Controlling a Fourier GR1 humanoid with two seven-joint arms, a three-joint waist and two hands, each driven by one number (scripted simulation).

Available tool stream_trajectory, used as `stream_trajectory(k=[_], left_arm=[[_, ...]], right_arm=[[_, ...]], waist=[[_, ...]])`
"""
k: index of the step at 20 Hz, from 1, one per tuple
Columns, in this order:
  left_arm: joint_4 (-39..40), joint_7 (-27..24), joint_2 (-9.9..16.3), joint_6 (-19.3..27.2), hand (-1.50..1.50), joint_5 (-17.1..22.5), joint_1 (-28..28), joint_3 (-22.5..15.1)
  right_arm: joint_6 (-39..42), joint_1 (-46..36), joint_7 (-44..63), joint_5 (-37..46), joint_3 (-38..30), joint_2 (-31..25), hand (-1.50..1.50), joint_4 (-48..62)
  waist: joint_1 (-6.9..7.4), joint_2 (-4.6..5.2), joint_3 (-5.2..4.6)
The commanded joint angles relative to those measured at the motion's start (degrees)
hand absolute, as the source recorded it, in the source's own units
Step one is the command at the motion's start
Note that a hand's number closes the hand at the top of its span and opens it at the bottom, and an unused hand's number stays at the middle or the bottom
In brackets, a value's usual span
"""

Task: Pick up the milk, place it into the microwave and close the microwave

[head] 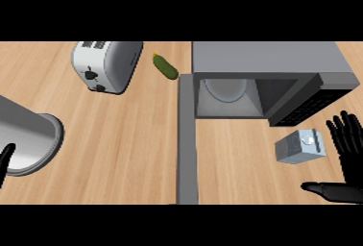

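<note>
Counter wood runs wide under me. At the far left edge only a sliver of my left hand shows, dark against a grey canister that fills the lower-left corner; I cannot tell how its fingers lie. Beyond it, near the back, a toaster sits tilted, and just right of it lies a cucumber, apart from both the toaster and the microwave. Between toaster and canister the wood is bare, a broad patch reaching toward the middle.

The door of the microwave stands swung out, seen edge-on as a grey strip running from the oven's left front corner down to the lower edge. The cavity is open, a round plate inside.

Right of the door, bare wood leads to the milk, standing on the counter just in front of the oven's dark control side. My right hand is just beside it, fingers straight and spread, thumb out low, holding nothing, a small gap left between.
</note>
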Motion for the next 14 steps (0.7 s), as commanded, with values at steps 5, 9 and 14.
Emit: stream_trajectory(k=[5, 9, 14], left_arm=[[-3.42, 1.7, -1.66, -1.05, -1.5, 1.7, 2.37, 0.91], [-1.19, 0.08, -1.06, -4.81, -1.5, 2.58, 2.71, 3.62], [-4.88, 1.33, -1.67, -1.04, -1.5, 0.9, 3.92, -0.23]], right_arm=[[2.65, -3.69, -7.74, 2.46, -1.16, -2.26, -1.5, 10.95], [1.96, -4.95, -13.65, 6.58, 0.09, -2.43, -1.5, 15.26], [0.61, -11.42, -19.29, 9.0, -0.56, -3.88, -1.5, 27.26]], waist=[[0.07, -0.03, -0.01], [0.11, -0.02, -0.01], [0.36, 0.01, 0.01]])
